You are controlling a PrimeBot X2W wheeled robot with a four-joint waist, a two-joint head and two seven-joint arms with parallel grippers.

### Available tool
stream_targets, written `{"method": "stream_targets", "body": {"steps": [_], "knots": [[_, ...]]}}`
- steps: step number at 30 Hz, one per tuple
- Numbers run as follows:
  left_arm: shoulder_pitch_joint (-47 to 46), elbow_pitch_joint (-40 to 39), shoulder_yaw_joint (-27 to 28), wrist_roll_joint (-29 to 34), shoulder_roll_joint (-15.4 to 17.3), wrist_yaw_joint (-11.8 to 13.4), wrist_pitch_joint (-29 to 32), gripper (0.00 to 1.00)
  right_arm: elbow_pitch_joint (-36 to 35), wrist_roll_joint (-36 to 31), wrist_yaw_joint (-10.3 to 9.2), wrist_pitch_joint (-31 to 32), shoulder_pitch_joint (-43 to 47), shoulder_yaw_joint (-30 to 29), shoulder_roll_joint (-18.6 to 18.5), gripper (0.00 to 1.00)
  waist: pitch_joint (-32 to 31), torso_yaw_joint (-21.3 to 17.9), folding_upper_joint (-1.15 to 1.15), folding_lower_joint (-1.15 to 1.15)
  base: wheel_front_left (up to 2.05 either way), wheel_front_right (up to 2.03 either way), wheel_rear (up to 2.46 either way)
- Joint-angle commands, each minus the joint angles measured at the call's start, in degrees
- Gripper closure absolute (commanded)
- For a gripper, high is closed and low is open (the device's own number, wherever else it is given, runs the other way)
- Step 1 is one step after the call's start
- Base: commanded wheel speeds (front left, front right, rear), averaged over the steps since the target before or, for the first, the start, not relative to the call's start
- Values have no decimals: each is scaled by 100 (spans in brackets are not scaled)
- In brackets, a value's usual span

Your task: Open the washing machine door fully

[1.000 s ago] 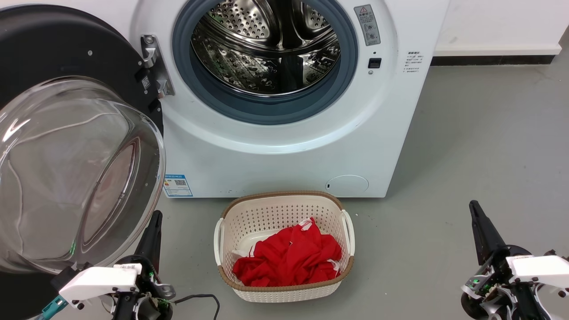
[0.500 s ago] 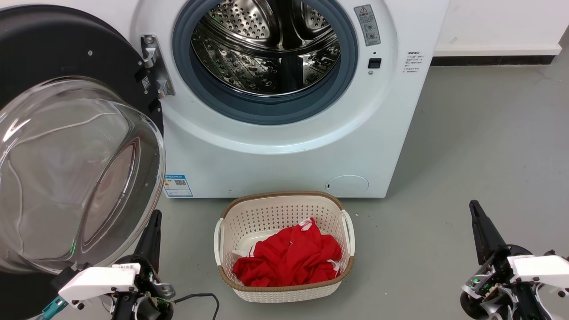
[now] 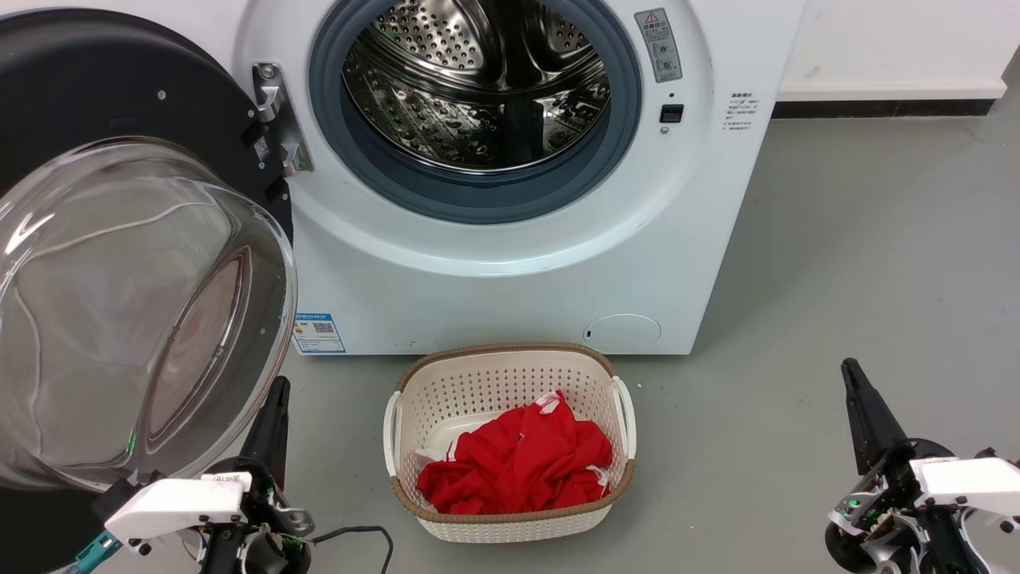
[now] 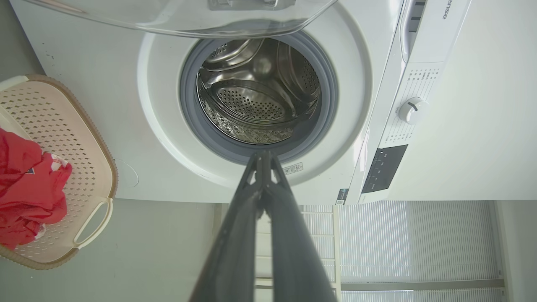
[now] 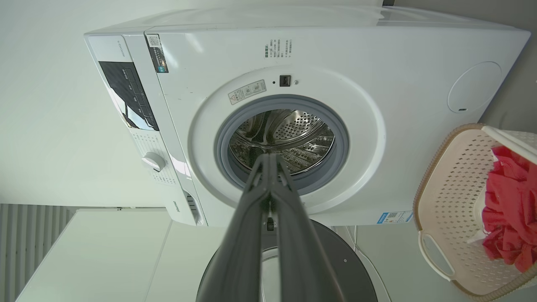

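Door is hanging wide open.
I'm holding left claw and right claw closed, both gripping nothing, down low.

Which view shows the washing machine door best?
Head view: the washing machine door shows nearly whole, swung wide, hinge included. Left wrist view has a strip of its glass at top; right wrist view has its black disc partly behind the right hand.

The washing machine was white with a grey seal, its door black, the perforated basket cream, the cloth red
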Motion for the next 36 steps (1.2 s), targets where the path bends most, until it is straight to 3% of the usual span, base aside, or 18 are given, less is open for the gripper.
{"method": "stream_targets", "body": {"steps": [1,36], "knots": [[-35,4,18,-8,-8,-19,15,100,10,-21,-2,10,-59,-12,13,100,0,0,0,0,0,0,0],[-34,2,17,-9,-8,-19,13,100,11,-47,-2,41,-64,-47,41,100,0,0,0,0,0,0,0]]}}
